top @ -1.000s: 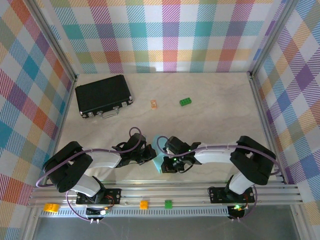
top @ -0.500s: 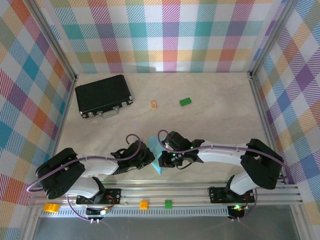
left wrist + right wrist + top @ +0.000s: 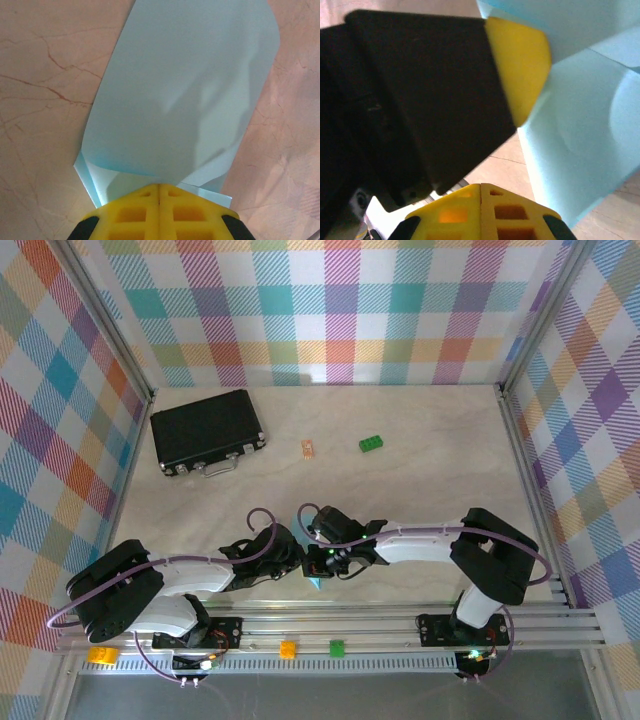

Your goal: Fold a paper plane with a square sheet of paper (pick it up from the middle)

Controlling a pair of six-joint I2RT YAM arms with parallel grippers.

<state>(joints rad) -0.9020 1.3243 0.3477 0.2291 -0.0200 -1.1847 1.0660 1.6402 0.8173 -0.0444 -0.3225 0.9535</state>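
Note:
The square sheet of paper (image 3: 180, 100) is light blue and folded over on itself, bulging up from the marble table. My left gripper (image 3: 159, 186) is shut on its near edge, where the layers run into the yellow fingertips. From above, just a small corner of paper (image 3: 315, 583) shows below the two grippers, which meet near the front edge. My left gripper (image 3: 298, 562) reaches in from the left and my right gripper (image 3: 318, 562) from the right. My right gripper (image 3: 480, 186) is shut with nothing between its fingers. The paper (image 3: 580, 150) lies to its right, and the left fingertip (image 3: 520, 65) touches it.
A black case (image 3: 207, 430) lies at the back left. A green brick (image 3: 371, 443) and a small orange piece (image 3: 307, 448) sit behind the arms. Small bricks (image 3: 287, 648) rest on the front rail. Checked walls close in three sides.
Both grippers have shifted left and closer together. The paper stood up between them half a second ago and is now mostly covered by them.

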